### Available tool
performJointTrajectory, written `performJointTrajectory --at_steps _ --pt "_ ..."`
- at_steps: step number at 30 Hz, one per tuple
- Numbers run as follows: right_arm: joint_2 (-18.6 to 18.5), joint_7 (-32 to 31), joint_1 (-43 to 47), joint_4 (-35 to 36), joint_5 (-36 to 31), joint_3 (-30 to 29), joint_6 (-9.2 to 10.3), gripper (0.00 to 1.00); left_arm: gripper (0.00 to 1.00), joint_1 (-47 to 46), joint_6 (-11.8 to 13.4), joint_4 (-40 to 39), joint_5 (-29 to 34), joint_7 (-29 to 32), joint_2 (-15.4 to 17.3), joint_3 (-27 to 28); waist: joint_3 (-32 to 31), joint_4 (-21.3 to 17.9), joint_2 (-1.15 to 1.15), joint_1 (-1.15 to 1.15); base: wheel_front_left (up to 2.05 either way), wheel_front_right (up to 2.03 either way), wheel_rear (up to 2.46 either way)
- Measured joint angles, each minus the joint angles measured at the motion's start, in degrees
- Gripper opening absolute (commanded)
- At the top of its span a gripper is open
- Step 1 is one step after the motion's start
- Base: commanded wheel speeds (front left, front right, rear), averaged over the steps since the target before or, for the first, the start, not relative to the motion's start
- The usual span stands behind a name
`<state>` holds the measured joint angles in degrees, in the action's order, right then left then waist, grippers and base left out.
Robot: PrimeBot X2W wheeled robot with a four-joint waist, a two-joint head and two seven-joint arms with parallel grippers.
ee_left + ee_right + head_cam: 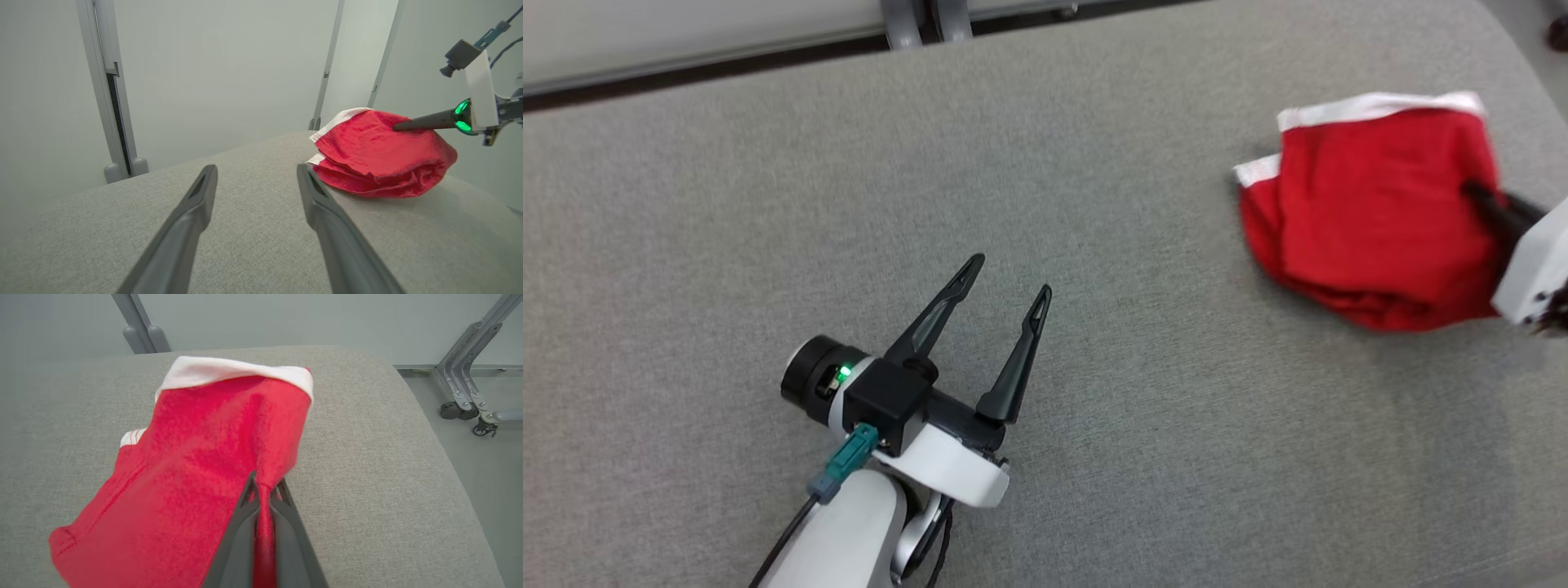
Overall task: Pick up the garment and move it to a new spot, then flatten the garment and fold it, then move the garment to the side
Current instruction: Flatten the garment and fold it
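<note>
Since my right gripper [264,486] is clamped on only a thin fold of the red garment [196,457], it could slip free; my left gripper [1010,275] hangs open, well apart, no help.

Ahead of left end effector [1010,275]: bare table [1094,147], open passage.
Right of it: heaped red garment [1364,212], pinched by right end effector [267,482], blocks the way.
</note>
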<state>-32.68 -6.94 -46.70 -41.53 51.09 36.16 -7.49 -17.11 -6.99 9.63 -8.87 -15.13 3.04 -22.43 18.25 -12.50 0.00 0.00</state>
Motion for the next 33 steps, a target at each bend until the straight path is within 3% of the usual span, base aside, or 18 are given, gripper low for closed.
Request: performJointTrajectory --at_steps 6,15,16,17,18,27,33 --pt "-6.1 3.1 -7.3 -1.3 -2.5 3.4 -0.01 0.00 1.00 -3.3 0.0 0.4 1.0 0.0 0.7 -0.8 5.9 1.0 0.00 0.00 0.00 0.00 0.00" --pt "-9.4 4.5 -15.8 -12.5 -7.2 7.3 -0.01 0.00 1.00 -6.3 -0.1 0.6 1.7 0.0 0.9 -1.6 12.0 4.1 0.00 0.00 0.00 0.00 0.00" --pt "-9.4 4.6 -16.6 -14.0 -7.8 7.4 -0.01 0.27 1.00 -6.3 -0.1 0.6 1.7 0.0 0.8 -1.6 12.2 4.5 0.00 0.00 0.00 0.00 0.00" --pt "-9.3 5.4 -17.2 -15.3 -8.2 7.3 -0.01 0.84 1.00 -6.3 -0.1 0.7 1.7 0.0 0.8 -1.6 12.2 4.8 0.00 0.00 0.00 0.00 0.00" --pt "-9.0 6.4 -17.8 -16.5 -8.3 7.2 -0.01 1.00 1.00 -6.3 -0.1 0.8 1.5 0.0 0.7 -1.6 12.1 4.9 0.00 0.00 0.00 0.00 0.00" --pt "-5.8 13.9 -20.5 -25.0 -12.2 7.5 -0.01 1.00 1.00 -5.1 0.1 0.9 -0.3 0.0 0.2 -0.8 7.7 5.4 0.00 0.00 0.00 0.00 0.00" --pt "-2.2 19.6 -20.0 -22.3 -11.8 7.4 -0.01 1.00 1.00 -1.0 0.9 0.0 -1.9 0.0 0.1 2.6 2.2 5.7 0.00 0.00 0.00 0.00 0.00"
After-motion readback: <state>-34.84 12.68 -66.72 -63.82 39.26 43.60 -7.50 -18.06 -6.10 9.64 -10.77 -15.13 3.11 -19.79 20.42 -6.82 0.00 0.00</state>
